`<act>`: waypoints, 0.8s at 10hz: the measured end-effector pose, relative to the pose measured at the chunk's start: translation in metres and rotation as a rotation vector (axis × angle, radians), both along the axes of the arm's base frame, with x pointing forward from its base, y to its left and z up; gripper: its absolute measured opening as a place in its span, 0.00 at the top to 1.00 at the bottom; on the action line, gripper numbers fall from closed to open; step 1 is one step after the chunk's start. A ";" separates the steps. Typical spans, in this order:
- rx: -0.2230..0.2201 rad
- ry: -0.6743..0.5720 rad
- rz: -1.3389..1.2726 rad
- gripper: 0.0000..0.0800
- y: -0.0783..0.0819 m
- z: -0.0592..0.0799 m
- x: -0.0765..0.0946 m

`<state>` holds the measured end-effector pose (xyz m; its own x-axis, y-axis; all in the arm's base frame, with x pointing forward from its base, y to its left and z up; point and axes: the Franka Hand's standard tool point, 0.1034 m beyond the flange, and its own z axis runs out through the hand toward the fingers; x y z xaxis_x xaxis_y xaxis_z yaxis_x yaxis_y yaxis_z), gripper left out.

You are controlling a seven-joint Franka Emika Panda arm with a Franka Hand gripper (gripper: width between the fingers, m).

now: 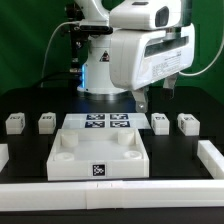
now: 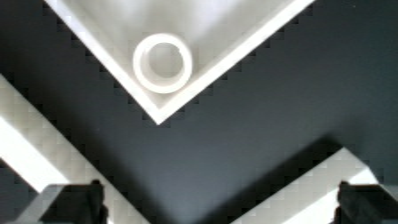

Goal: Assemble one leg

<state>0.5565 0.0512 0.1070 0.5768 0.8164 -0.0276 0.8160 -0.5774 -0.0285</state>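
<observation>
Four small white legs stand in a row on the black table in the exterior view: two at the left (image 1: 14, 123) (image 1: 46, 122) and two at the right (image 1: 160, 123) (image 1: 188, 122). The big square white top (image 1: 100, 158) with round corner sockets lies in front of them. My gripper (image 1: 155, 95) hangs open and empty above the table, over the right side near the leg at the inner right. In the wrist view a corner of the top (image 2: 107, 30) with one round socket (image 2: 160, 62) shows, and my gripper (image 2: 217, 205) has both fingertips (image 2: 71, 205) wide apart, holding nothing.
The marker board (image 1: 108, 123) lies flat behind the top, between the legs. A white rail (image 1: 110, 192) runs along the front, with raised white ends at the exterior view's left (image 1: 3, 155) and right (image 1: 212, 155). The arm's base (image 1: 100, 70) stands at the back.
</observation>
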 end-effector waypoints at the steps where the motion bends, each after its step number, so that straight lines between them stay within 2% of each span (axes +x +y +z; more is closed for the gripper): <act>1: 0.002 0.010 0.063 0.19 -0.007 -0.005 -0.008; 5: 0.012 0.042 0.185 0.19 -0.034 -0.029 -0.039; 8: 0.011 0.040 0.177 0.19 -0.033 -0.029 -0.038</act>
<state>0.5189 0.0180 0.0779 0.4226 0.9055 -0.0379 0.9029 -0.4243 -0.0691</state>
